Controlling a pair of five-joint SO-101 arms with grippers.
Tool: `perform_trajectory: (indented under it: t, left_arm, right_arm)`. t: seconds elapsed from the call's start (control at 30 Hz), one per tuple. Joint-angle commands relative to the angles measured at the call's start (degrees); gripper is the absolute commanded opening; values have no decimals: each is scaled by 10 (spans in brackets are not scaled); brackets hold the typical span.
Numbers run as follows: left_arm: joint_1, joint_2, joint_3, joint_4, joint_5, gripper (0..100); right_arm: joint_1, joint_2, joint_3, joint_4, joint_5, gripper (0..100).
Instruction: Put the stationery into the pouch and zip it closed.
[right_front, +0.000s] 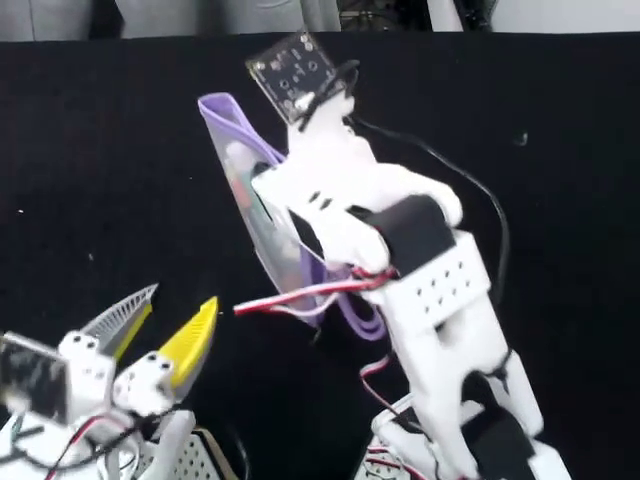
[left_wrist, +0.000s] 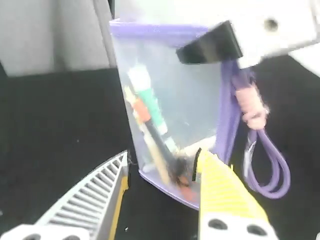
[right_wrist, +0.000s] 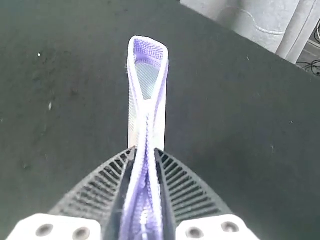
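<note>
The pouch (right_front: 262, 228) has a clear side and purple edges and hangs upright above the black table. My right gripper (right_wrist: 145, 152) is shut on the pouch's purple top edge (right_wrist: 146, 75), whose two lips part at the far end. In the high view the right gripper (right_front: 272, 185) sits under its white wrist. Pens and other stationery (left_wrist: 150, 120) lie inside the pouch (left_wrist: 185, 105), slumped toward its lower corner. A purple strap (left_wrist: 267, 165) dangles from one end. My left gripper (left_wrist: 162, 157) is open just short of the pouch's bottom, low at the front left (right_front: 180, 300).
The black table (right_front: 100, 150) stretches bare to the left and far right. Red and white cables (right_front: 300, 292) cross in front of the pouch. A black cable (right_front: 480, 195) loops behind the right arm. A pale wall (left_wrist: 50, 35) stands at the back.
</note>
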Motion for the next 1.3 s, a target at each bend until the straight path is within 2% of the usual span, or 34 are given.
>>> perform_trajectory:
  t: [0.0,0.2,0.3,0.4,0.5,0.7,0.77,0.93,1.07,1.27]
  left_arm:
    - [51,9,27,-17,-6,228]
    - [209,-16,52,-44,-6,225]
    - [259,-13,69,-58,-5,226]
    - [287,-13,116,-105,-4,227]
    - [269,-13,196,-169,-5,227]
    - [156,-13,323,-328,-1,225]
    - [137,-13,348,-364,-1,224]
    - [145,-13,388,-411,7,224]
    - [174,-12,402,-433,58,224]
    - [215,-12,399,-440,76,224]
  right_arm:
    - [-9,29,-80,-23,-22,11]
    - [-25,110,-175,-18,-41,11]
    - [-25,138,-211,-18,-55,11]
    - [-25,159,-233,-18,-58,11]
    - [-25,165,-246,-18,-58,11]
    - [-25,164,-272,-18,-58,11]
    - [-26,166,-275,-18,-58,11]
    - [-28,165,-275,-20,-58,11]
    - [-28,165,-275,-22,-63,11]
    - [-28,167,-275,-24,-79,11]
